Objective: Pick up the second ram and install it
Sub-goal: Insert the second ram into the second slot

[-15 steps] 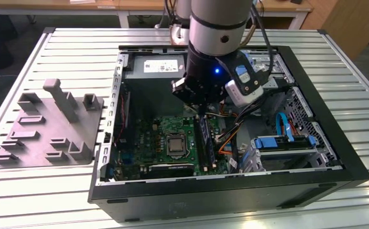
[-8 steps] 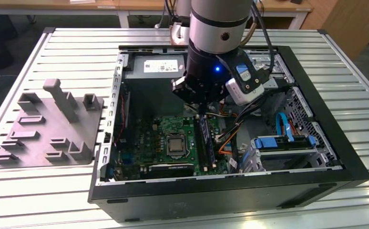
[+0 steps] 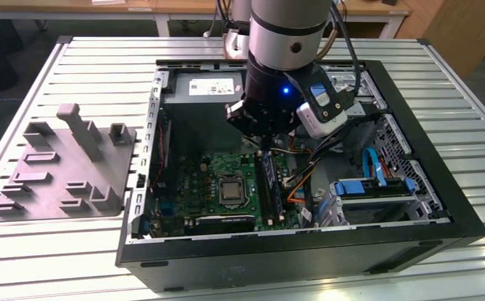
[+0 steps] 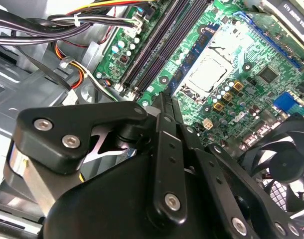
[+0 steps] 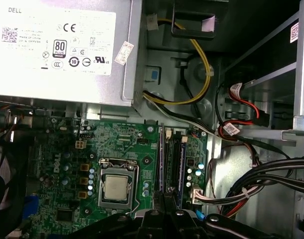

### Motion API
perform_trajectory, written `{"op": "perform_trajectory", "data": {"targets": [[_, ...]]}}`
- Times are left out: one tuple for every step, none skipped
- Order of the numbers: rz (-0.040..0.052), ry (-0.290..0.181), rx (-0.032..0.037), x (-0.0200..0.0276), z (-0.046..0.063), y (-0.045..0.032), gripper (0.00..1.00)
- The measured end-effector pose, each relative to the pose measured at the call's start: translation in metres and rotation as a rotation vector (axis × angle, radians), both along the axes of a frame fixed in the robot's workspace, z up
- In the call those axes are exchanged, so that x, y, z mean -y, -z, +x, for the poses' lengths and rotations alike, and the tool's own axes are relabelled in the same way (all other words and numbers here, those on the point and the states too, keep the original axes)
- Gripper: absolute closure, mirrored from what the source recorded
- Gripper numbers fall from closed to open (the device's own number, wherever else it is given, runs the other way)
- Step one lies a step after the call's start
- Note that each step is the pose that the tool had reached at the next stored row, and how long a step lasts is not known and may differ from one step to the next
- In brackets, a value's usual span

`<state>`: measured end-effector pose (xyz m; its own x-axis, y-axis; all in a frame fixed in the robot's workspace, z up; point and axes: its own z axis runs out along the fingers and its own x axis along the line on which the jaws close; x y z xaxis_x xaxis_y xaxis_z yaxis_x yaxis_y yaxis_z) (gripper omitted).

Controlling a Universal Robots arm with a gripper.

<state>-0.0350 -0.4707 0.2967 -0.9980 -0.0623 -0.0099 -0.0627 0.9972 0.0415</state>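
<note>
Gripper (image 3: 264, 143) hanging over the motherboard (image 3: 217, 166) inside the case (image 3: 309, 257), fingers (image 4: 168, 139) pressing together, gripping the ram (image 3: 269, 185) standing upright just below.

Exterior view: high, angled down into open computer case (image 3: 309, 257). Both wrist views: close over motherboard (image 5: 127, 149), sharing processor (image 4: 208, 75).

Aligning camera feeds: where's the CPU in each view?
Exterior view: CPU mid-board, just to the exterior view's left of the RAM slots.
Second wrist view: CPU on the green board, alongside the RAM slots.
First wrist view: CPU next to the RAM slots.
Shared landmark: the RAM slots.
</note>
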Motion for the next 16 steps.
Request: {"op": "perform_trajectory", "data": {"targets": [[0.0,0.0,0.0001,0.0,0.0,-0.0001,0.89],[0.0,0.003,0.0005,0.0,0.0,-0.0004,0.89],[0.0,0.005,0.0005,0.0,0.0,-0.0004,0.89],[-0.0001,0.005,0.0005,0.0,0.0,-0.0004,0.89],[0.0,0.005,0.0005,0.0,0.0,-0.0004,0.89],[-0.0001,0.005,0.0005,0.0,0.0,-0.0004,0.89],[0.0,0.005,0.0005,0.0,0.0,-0.0004,0.89],[-0.0001,0.005,0.0005,0.0,0.0,-0.0004,0.89],[-0.0001,0.003,0.0005,0.0,0.0,-0.0004,0.89],[-0.0001,-0.005,0.0005,0.0,0.0,-0.0004,0.89],[-0.0001,-0.019,0.0005,0.0,-0.0001,-0.0004,0.89],[-0.0001,-0.032,0.0005,0.0,-0.0001,-0.0004,0.89],[-0.0002,-0.037,0.0005,0.0,0.0,-0.0004,0.89],[-0.0001,-0.04,0.0005,0.0,0.0,-0.0004,0.89],[0.0,0.026,0.0005,0.0,0.0,-0.0001,0.89],[-0.0001,0.026,0.0005,0.0,0.0,-0.0008,0.89]]}}
